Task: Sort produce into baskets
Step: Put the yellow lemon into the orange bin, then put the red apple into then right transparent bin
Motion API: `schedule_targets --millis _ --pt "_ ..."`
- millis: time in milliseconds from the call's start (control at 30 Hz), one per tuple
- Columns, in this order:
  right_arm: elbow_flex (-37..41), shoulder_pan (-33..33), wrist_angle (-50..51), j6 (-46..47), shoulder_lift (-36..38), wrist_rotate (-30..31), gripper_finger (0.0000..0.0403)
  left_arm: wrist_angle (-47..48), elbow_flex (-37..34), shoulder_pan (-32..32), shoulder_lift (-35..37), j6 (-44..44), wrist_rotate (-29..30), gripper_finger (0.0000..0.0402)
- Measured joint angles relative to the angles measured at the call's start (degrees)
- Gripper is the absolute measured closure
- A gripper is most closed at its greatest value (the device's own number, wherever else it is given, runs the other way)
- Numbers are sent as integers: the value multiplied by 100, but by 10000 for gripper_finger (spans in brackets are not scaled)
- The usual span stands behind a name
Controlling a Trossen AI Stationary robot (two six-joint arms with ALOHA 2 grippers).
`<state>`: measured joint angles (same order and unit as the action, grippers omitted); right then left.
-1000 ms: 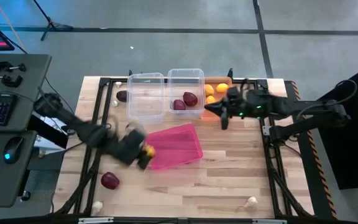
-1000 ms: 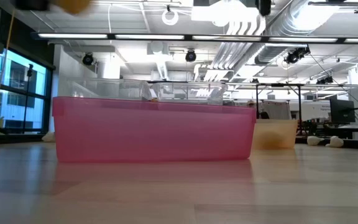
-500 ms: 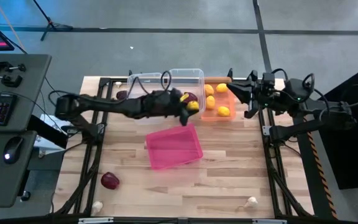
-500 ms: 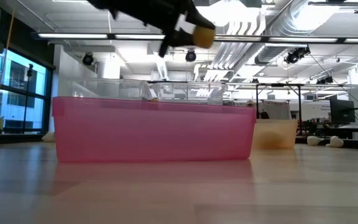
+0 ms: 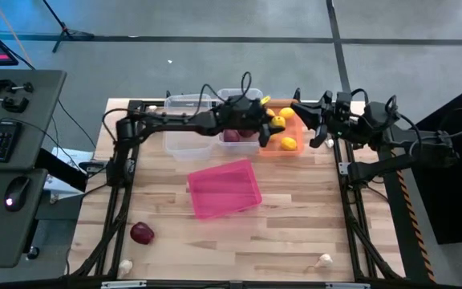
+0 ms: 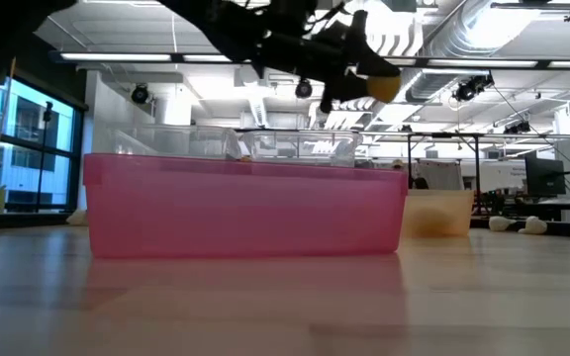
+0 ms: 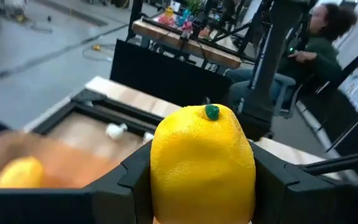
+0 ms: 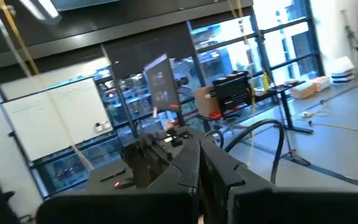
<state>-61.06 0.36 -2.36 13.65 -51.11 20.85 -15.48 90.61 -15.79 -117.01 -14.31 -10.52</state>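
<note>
**A:** What's changing? The left gripper (image 5: 273, 122) was over the right clear bin (image 5: 240, 104) half a second ago; now it's hanging above the orange bin (image 5: 289, 133), fingers gripping a lemon (image 7: 202, 165).

**B:** Yep, and the right gripper (image 5: 305, 113) is sitting past the orange bin's far corner, fingers closed on nothing.

**A:** The lemon's looking bright yellow, pebbly, with a green stem nub. Other lemons (image 5: 288, 144) are lying in that bin, and the pink bin (image 5: 224, 189) is sitting mid-desk.
</note>
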Motion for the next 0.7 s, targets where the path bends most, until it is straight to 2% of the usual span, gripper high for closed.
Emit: schedule_targets --millis 133,333,533,700 --pt "0 0 6 87 0 41 403 228 561 -121 -422 349 27 219" --pt "0 0 1 87 0 43 403 649 1278 -318 -844 147 63 149" --pt "0 0 -31 -200 0 50 403 1525 1869 -452 -866 157 106 82" --pt "1 0 -269 -644 45 56 402 2919 2464 -631 -507 632 63 70"
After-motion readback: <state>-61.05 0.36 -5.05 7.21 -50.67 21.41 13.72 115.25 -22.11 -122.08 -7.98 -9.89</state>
